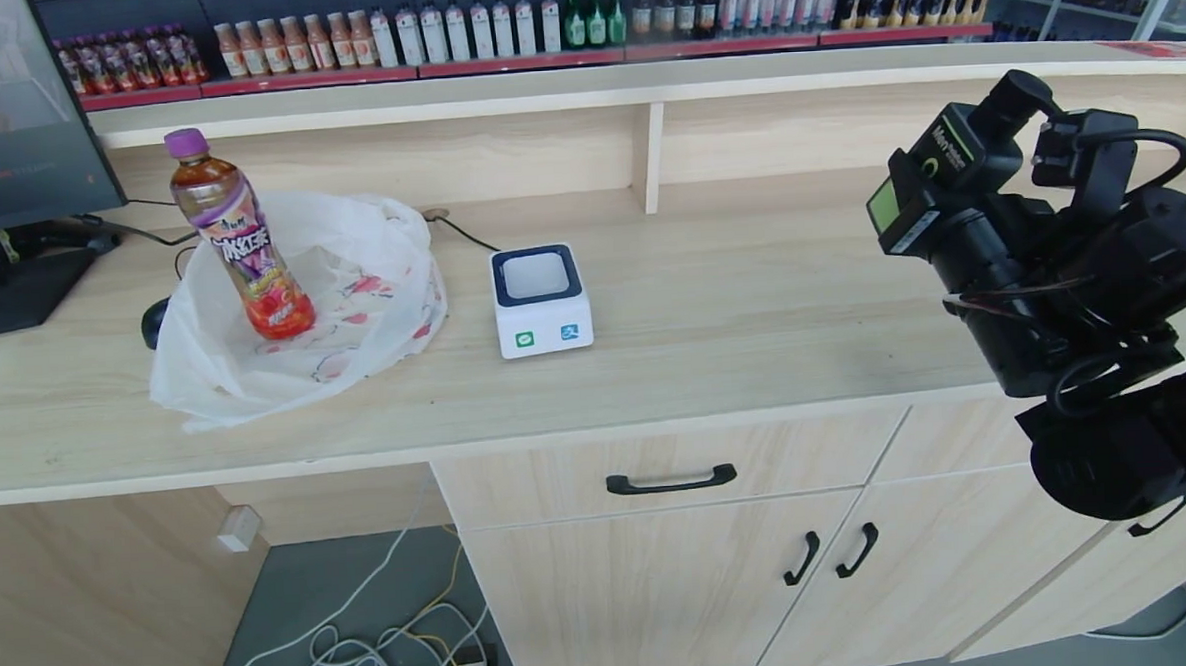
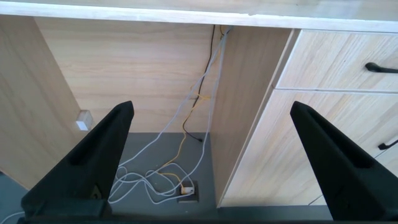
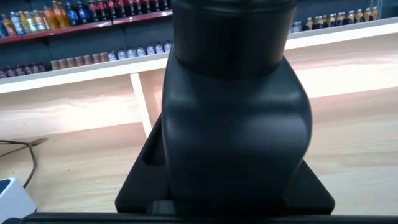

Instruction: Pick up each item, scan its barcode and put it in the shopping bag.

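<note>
A tea bottle [image 1: 241, 238] with a purple cap stands upright in the middle of the crumpled white shopping bag [image 1: 381, 282] on the left of the wooden counter [image 1: 752, 306]. Whether it is inside the bag or on top of it, I cannot tell. The white barcode scanner box [image 1: 542, 300] sits just right of the bag, and its corner [image 3: 9, 194] appears in the right wrist view. My left gripper [image 2: 211, 112] hangs open and empty below the counter's edge, facing the cupboard front. My right arm [image 1: 1050, 253] is raised over the counter's right end, far from the bottle.
A monitor [image 1: 14, 128] and a dark mouse [image 1: 155, 320] stand at the counter's left. A raised shelf with a divider [image 1: 652, 155] backs the counter, with rows of bottles [image 1: 540, 25] behind. Drawers and doors [image 1: 670, 482] lie below. Cables [image 2: 168, 180] trail on the floor.
</note>
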Tool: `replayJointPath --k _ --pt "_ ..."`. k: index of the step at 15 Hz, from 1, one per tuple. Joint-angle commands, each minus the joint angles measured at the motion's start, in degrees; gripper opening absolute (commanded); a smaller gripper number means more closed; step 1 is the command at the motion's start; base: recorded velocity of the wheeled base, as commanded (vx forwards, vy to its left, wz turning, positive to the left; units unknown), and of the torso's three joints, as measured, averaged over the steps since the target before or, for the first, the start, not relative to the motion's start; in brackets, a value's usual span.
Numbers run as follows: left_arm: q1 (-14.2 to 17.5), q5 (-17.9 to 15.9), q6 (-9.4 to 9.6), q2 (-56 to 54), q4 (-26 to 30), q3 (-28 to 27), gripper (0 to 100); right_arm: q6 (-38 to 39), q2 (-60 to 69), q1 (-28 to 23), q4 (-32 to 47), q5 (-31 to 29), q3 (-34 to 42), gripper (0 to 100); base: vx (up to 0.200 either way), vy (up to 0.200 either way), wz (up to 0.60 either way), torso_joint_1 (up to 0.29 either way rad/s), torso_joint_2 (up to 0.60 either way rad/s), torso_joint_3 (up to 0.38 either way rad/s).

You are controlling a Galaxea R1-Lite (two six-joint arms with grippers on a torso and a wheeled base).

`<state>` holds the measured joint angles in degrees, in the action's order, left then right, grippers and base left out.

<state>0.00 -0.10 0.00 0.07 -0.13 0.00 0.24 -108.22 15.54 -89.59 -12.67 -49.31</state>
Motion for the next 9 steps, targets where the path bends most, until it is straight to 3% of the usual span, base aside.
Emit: replayJointPath --k 1,9 --pt "0.0 0.0 0.0 0.0 0.0 0.0 100 0.1 0.0 -0.1 -0.1 0.1 0.2 0 0.0 0.2 0.0 -0.002 0.02 0.007" --pt "0.0 0.0 -0.09 0.0 0.0 0.0 100 0.4 0.0 0.1 -0.1 0.1 1.1 0 0.0 0.2 0.0 0.005 0.0 0.002"
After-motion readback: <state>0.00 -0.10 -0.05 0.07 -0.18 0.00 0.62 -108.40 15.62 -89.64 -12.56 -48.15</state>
